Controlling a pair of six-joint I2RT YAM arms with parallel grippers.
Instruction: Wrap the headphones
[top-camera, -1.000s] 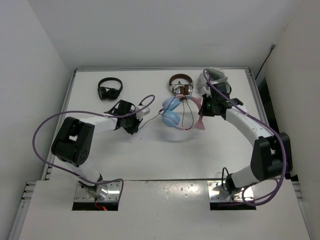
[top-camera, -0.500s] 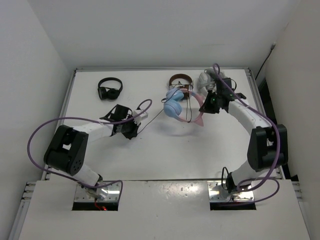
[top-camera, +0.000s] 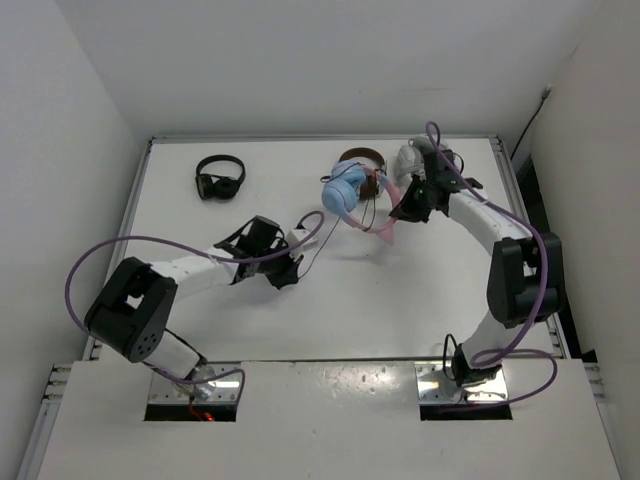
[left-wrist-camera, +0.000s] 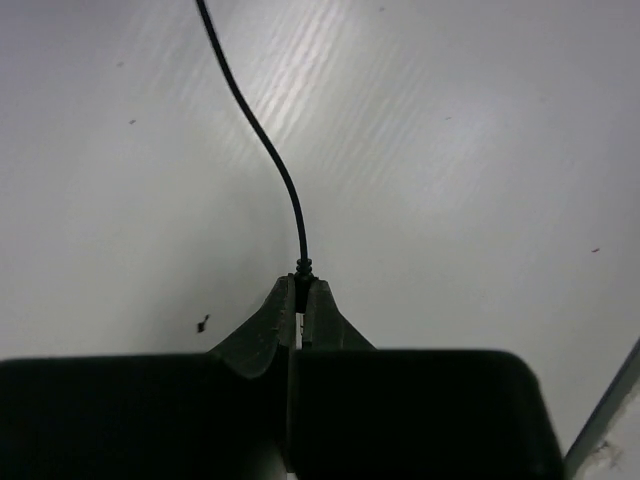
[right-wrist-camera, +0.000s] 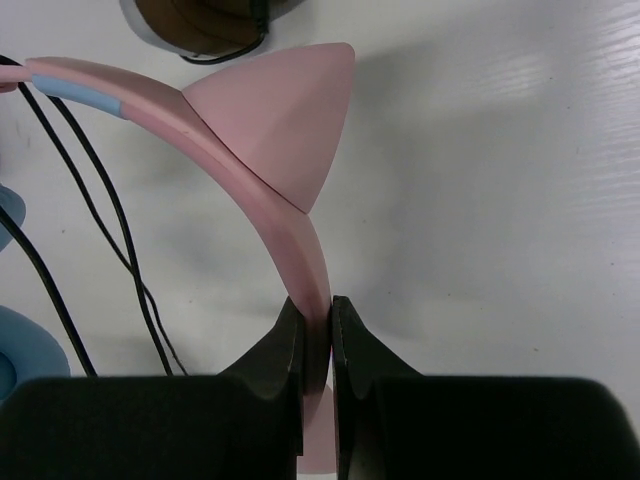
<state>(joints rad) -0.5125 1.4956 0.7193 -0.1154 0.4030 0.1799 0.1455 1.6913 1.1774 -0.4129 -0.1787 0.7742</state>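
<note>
The headphones (top-camera: 347, 197) with light blue ear cups and a pink cat-ear headband (right-wrist-camera: 262, 150) are held up off the white table at the back centre. My right gripper (right-wrist-camera: 317, 312) is shut on the pink headband; it also shows in the top view (top-camera: 403, 212). The thin dark cable (left-wrist-camera: 262, 135) runs from the cups down-left to my left gripper (left-wrist-camera: 300, 285), which is shut on the cable's end near its plug. In the top view the left gripper (top-camera: 296, 262) is left of centre. Loops of cable (right-wrist-camera: 95, 210) hang beside the headband.
An all-black pair of headphones (top-camera: 219, 177) lies at the back left. A brown-and-silver pair (top-camera: 362, 160) lies right behind the held pair, its cup visible in the right wrist view (right-wrist-camera: 205, 22). A white bundle (top-camera: 412, 156) sits by the right arm.
My right gripper has carried the headphones slightly back towards the brown pair, turning them. My left gripper has moved right and nearer with the cable end.
</note>
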